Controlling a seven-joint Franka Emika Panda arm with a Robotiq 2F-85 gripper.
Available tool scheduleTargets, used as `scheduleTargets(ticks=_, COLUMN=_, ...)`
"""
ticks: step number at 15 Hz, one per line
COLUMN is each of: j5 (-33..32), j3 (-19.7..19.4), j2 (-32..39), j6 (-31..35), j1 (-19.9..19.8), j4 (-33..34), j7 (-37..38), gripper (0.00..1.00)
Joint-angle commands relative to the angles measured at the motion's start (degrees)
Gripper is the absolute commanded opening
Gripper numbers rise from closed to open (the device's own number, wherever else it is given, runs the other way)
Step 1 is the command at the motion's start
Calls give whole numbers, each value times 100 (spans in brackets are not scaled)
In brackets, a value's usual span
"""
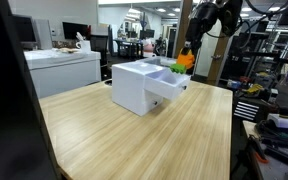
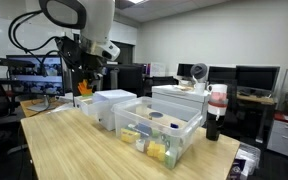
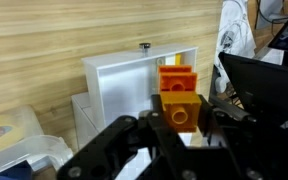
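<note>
We're right over the drawer here. In the wrist view the gripper (image 3: 181, 122) has its fingers (image 3: 149, 128) drawn in on either side of an orange block (image 3: 181, 108), pressed against its flanks. The grip is on, and the opening is only as wide as the block itself. Just beyond it we see a second orange piece (image 3: 176, 78) carried along with it above the open drawer (image 3: 124, 85). A small knob (image 3: 143, 46) sits on the drawer's far edge, with the wooden table (image 3: 64, 30) behind it, and a clear bin (image 3: 19, 145) peeks in at the near left.

In an exterior view, the gripper (image 1: 188, 52) hangs at the far right of the table (image 1: 114, 140), just above the drawer (image 1: 169, 88), which is pulled out to the right of the white cabinet (image 1: 134, 85). In an exterior view from the opposite side, the gripper (image 2: 87, 82) is at the far left and the orange block (image 2: 84, 89) shows as a bright spot at its tip. The white cabinet (image 2: 114, 103) stands just right of it, the clear bin (image 2: 159, 135) of small items is nearer us, and a dark bottle (image 2: 213, 120) stands upright on the right.
</note>
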Motion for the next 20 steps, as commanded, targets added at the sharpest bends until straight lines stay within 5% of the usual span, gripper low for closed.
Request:
scheduleTargets(ticks=1, j5=368, j3=-84, j2=86, j6=-180, j1=24, j4=-74, j7=-488, gripper=11)
scheduleTargets(ticks=14, j5=815, j3=102, j2=943, j6=-253, j1=-89, j4=371, j7=-938, gripper=15)
scheduleTargets(ticks=15, j5=779, j3=136, j2=1019, j6=-253, j1=-98, j4=440, j7=-940, gripper=60)
scheduleTargets(ticks=20, j5=655, j3=207, j2=1151, j6=-322, j1=-134, j4=549, j7=-859, gripper=89)
